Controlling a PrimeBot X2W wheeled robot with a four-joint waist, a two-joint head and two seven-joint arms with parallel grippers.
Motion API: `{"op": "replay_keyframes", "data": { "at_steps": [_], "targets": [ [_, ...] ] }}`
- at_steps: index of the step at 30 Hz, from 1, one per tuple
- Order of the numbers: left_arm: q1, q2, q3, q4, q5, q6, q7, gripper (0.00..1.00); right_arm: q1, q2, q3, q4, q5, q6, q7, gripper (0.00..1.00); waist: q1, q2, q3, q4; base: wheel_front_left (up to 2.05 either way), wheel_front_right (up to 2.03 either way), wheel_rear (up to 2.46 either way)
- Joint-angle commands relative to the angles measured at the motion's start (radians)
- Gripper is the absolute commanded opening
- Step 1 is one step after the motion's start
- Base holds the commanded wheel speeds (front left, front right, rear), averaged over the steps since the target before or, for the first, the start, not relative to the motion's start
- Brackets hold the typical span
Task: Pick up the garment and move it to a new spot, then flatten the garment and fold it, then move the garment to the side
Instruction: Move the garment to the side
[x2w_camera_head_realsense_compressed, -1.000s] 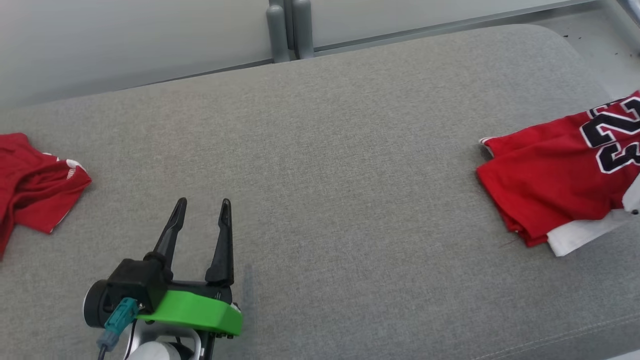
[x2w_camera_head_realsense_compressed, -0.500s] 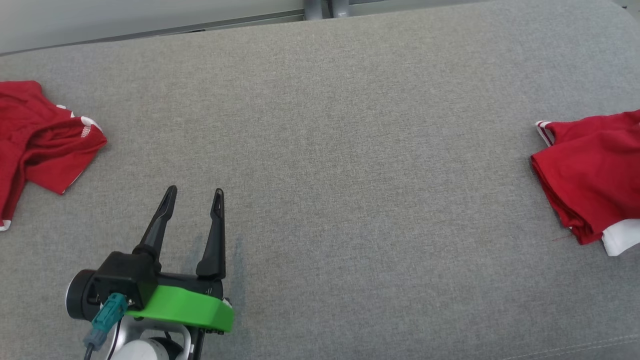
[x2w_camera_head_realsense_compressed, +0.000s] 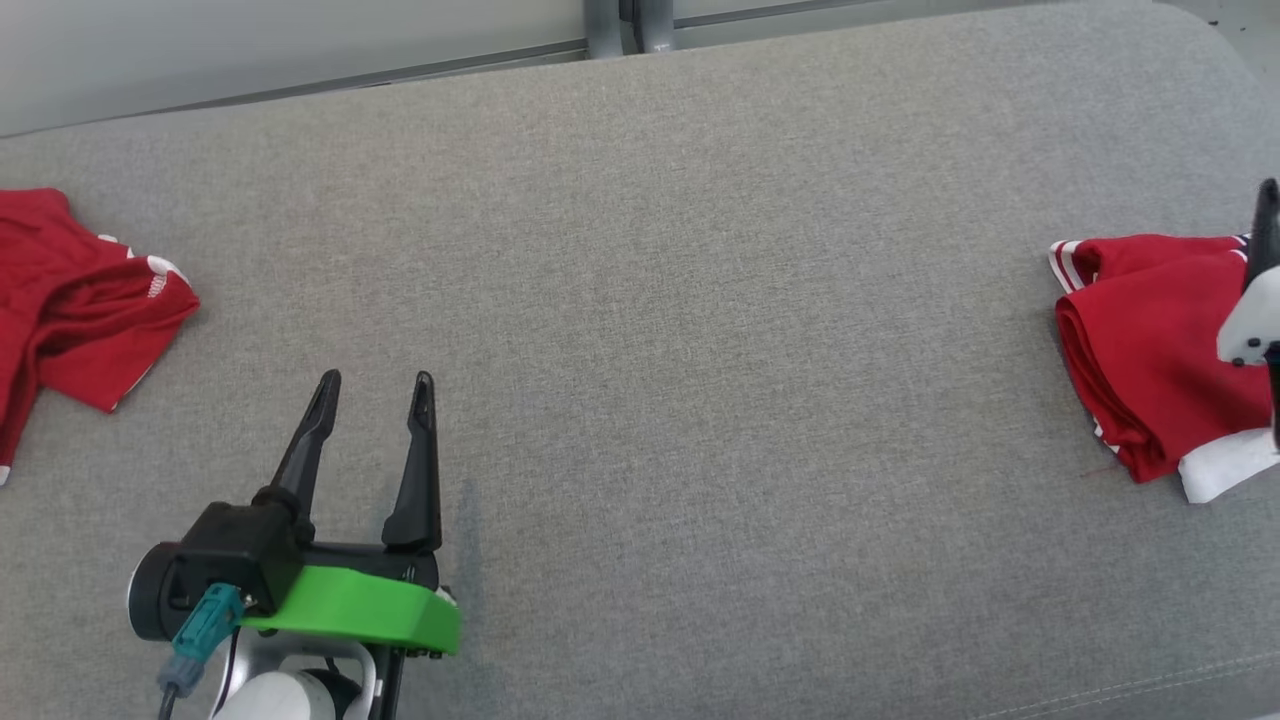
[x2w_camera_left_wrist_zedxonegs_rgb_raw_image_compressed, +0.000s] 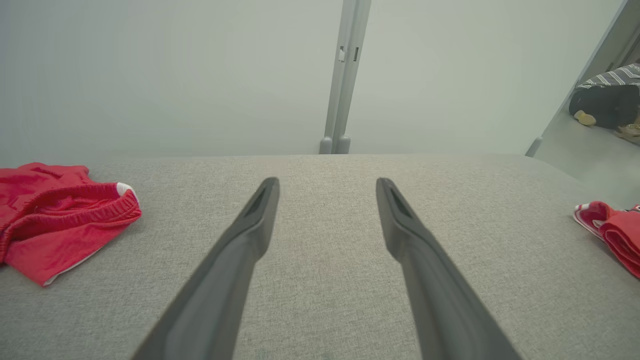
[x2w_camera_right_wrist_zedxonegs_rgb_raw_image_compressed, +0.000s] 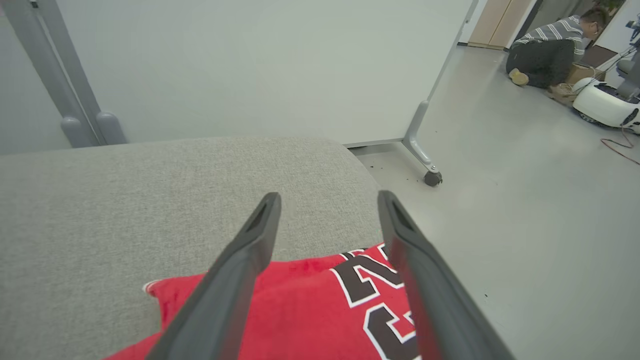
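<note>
My right gripper (x2w_camera_right_wrist_zedxonegs_rgb_raw_image_compressed: 328, 197) hangs, jaws spread, over the folded red basketball jersey (x2w_camera_head_realsense_compressed: 1140, 350) at three o'clock on the grey fabric cushion (x2w_camera_head_realsense_compressed: 700, 300). I should rise straight, snagging nothing. My left gripper (x2w_camera_head_realsense_compressed: 377, 380), also spread, waits at seven.

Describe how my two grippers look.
The left gripper has two long, dark, tapering jaws on a black body, a green bracket, a teal cable plug and a pale forearm. The right gripper has matching dark jaws and a white part.
</note>
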Motion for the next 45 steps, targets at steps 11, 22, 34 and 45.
{"op": "replay_keyframes", "data": {
  "at_steps": [11, 22, 34, 45],
  "targets": [
    [0.000, -0.022, 0.045, 0.080, -0.052, -0.029, -0.058, 1.00, 0.042, 0.034, 0.277, -0.176, 0.204, 0.000, -0.016, 1.00, 0.0000, 0.0057, -0.114, -0.013, 0.00, 0.00, 0.00],
    [0.059, -0.049, 0.104, 0.129, -0.087, -0.048, -0.095, 1.00, 0.225, 0.079, 0.367, -0.425, 0.307, 0.000, 0.022, 1.00, 0.0000, 0.0057, -0.191, -0.006, 0.00, 0.00, 0.00],
    [0.139, -0.084, 0.145, 0.183, -0.047, -0.081, -0.103, 1.00, 0.523, 0.252, 0.288, -0.755, 0.176, 0.000, 0.078, 1.00, 0.0000, 0.0057, -0.228, 0.027, 0.00, 0.00, 0.00],
    [0.201, -0.133, 0.205, 0.216, 0.040, -0.125, -0.103, 1.00, 0.707, 0.306, 0.329, -0.925, 0.192, 0.000, 0.103, 1.00, 0.0000, 0.0057, -0.242, 0.063, 0.00, 0.00, 0.00]
  ]
}}
